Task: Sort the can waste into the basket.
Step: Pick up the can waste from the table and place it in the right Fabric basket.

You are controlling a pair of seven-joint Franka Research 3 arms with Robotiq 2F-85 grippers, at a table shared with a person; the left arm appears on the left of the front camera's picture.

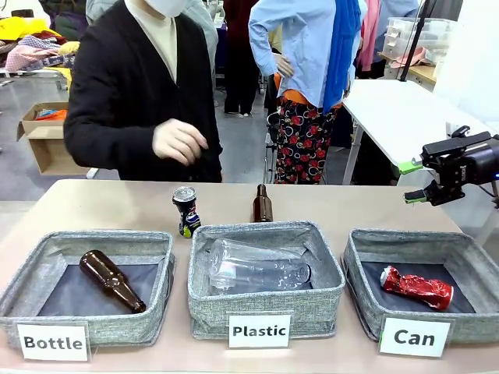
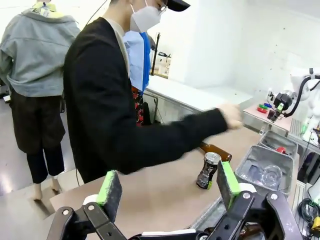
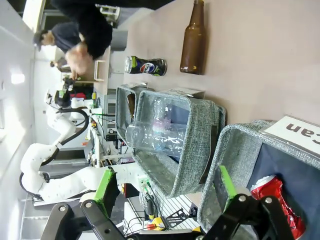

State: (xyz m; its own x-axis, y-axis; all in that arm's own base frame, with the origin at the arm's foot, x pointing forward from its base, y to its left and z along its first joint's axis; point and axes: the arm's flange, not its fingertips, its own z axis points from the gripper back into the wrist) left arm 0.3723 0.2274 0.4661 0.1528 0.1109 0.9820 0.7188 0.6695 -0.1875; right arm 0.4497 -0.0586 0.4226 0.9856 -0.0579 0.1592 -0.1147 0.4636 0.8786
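**One Can Sorted, One Left on the Desk**

The crumpled red can (image 1: 416,287) is seen lying inside the basket labelled "Can" (image 1: 359,308), its sorting apparently done. The black can (image 1: 185,211) is stood upright on the desk (image 1: 117,206), just behind a corner of the "Plastic" basket (image 1: 312,300) and near a brown bottle (image 1: 263,204), likely set out for pickup. The left tool (image 2: 169,182) and the right tool (image 1: 412,181) are held wide open and empty, the right raised over the desk's right end.

You are seeing the left gripper (image 2: 169,186) and right gripper (image 1: 411,181) showing black linkages (image 2: 100,225), silver screws (image 2: 243,195) and green pads (image 2: 105,189). The person (image 1: 132,93) is wearing a black cardigan (image 1: 109,109), cream top (image 1: 160,31) and white mask (image 1: 168,6).
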